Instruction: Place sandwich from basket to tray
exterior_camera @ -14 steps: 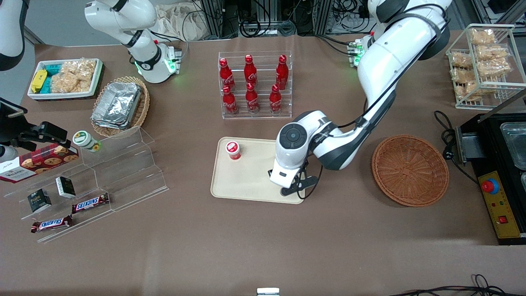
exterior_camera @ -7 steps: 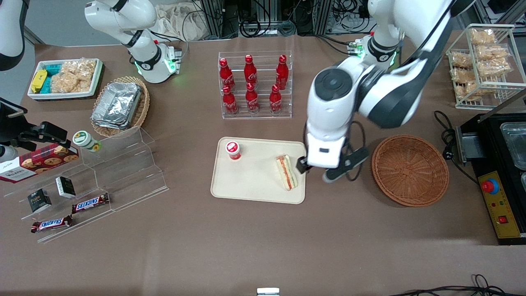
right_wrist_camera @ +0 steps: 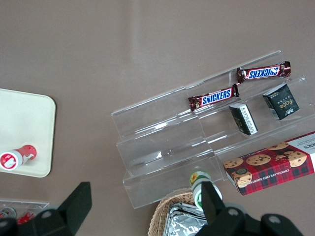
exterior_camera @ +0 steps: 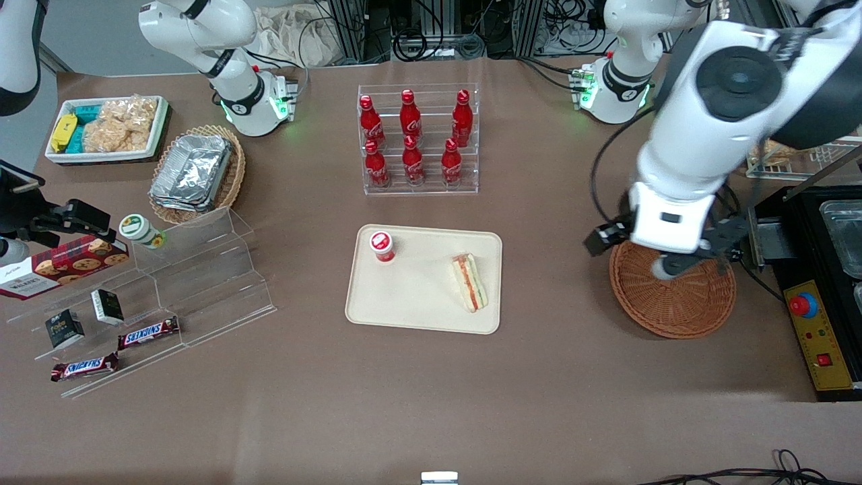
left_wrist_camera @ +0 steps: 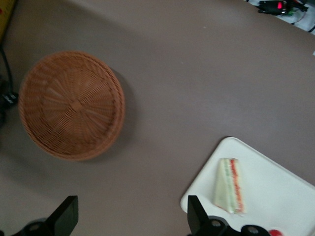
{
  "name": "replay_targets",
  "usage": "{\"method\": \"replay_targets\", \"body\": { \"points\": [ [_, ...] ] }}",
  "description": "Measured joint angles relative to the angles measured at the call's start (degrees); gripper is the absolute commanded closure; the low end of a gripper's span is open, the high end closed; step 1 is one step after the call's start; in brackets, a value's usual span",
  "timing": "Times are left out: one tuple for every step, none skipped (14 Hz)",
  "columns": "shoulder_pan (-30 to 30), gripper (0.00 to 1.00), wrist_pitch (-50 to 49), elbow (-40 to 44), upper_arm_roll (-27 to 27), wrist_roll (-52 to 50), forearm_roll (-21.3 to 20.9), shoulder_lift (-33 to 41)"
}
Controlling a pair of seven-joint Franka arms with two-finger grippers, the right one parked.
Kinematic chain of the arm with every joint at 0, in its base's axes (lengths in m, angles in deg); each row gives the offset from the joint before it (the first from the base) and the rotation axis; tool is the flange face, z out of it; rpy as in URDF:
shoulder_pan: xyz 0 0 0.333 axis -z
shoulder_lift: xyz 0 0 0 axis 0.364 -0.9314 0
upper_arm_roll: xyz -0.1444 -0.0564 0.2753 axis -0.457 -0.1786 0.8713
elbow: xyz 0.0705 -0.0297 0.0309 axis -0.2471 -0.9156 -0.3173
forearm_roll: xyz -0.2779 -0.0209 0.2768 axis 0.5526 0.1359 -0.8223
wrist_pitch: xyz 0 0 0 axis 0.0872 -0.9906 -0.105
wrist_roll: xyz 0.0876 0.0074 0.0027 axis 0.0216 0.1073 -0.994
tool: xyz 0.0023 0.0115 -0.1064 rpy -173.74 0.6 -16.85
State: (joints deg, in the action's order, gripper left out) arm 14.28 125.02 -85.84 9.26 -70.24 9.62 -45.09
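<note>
The sandwich point(exterior_camera: 469, 281), a pale wedge with orange and green filling, lies flat on the cream tray point(exterior_camera: 411, 303), near the tray edge closest to the basket. The left wrist view also holds the sandwich point(left_wrist_camera: 229, 186), a corner of the tray point(left_wrist_camera: 275, 182) and the whole basket point(left_wrist_camera: 71, 105). Nothing lies in the round reddish-brown wicker basket point(exterior_camera: 673, 303). My gripper point(exterior_camera: 663, 250) hangs high above the basket's rim, well away from the tray. Its fingers point(left_wrist_camera: 194, 216) stand wide apart around the gripper's middle point(left_wrist_camera: 132, 216), holding nothing.
A small red-capped bottle point(exterior_camera: 382, 246) stands on the tray. A clear rack of red cola bottles point(exterior_camera: 417, 138) sits farther from the front camera than the tray. A black appliance point(exterior_camera: 821, 269) lies at the working arm's end, a clear stepped shelf point(exterior_camera: 195, 269) toward the parked arm's.
One second ago my gripper was low over the tray; it has let go of the sandwich there, risen, and swung across toward the basket.
</note>
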Motion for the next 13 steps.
{"method": "replay_targets", "body": {
  "points": [
    [0.66, 0.0, -0.03, -0.13, 3.84, 4.75, 1.91, 0.35],
    [1.33, 0.0, -0.05, -0.17, 7.78, 9.74, 3.76, 0.68],
    [1.81, 0.0, -0.11, -0.36, 11.68, 15.17, 5.65, 1.3],
    [2.21, 0.0, -0.17, -1.13, 15.5, 20.43, 7.27, 2.38],
    [2.75, 0.0, -0.16, -2.5, 19.31, 25.2, 8.5, 3.96],
    [3.34, 0.0, -0.16, -4.23, 22.88, 29.26, 9.36, 5.88],
    [3.71, 0.0, -0.16, -6.05, 25.69, 32.49, 9.87, 7.94],
    [3.8, 0.0, -0.16, -7.75, 27.39, 34.56, 10.28, 9.97],
    [3.86, 0.0, -0.16, -9.34, 28.31, 35.54, 10.46, 11.89],
    [3.95, 0.0, -0.16, -10.73, 28.62, 35.81, 10.49, 13.55],
    [4.12, 0.0, -0.15, -12.04, 28.63, 35.82, 10.5, 14.94],
    [4.41, 0.0, -0.15, -12.99, 28.63, 35.82, 10.5, 15.9],
    [4.66, 0.0, -0.19, -13.56, 28.63, 35.95, 10.5, 16.44]
  ]
}}
